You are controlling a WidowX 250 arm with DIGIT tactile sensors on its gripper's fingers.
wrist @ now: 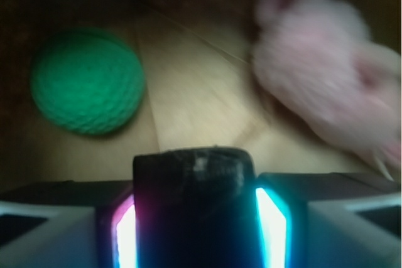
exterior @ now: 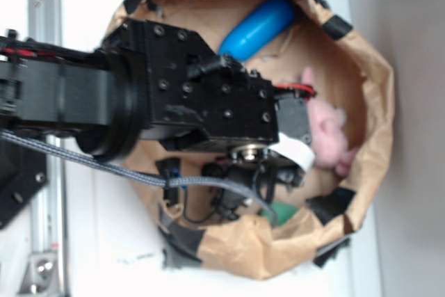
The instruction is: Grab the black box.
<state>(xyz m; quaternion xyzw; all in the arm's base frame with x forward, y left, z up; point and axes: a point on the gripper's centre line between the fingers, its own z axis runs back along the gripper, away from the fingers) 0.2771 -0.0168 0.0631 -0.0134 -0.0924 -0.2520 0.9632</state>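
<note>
Glossy black wrinkled box (wrist: 193, 205) sits clamped between the gripper's (wrist: 195, 218) closed fingers inside the brown paper bag (exterior: 361, 67), green knitted ball (wrist: 86, 81) ahead-left, pink plush toy (wrist: 320, 67) ahead-right.

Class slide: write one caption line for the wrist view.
Tool shut on black box, green ball and pink plush beyond.
</note>
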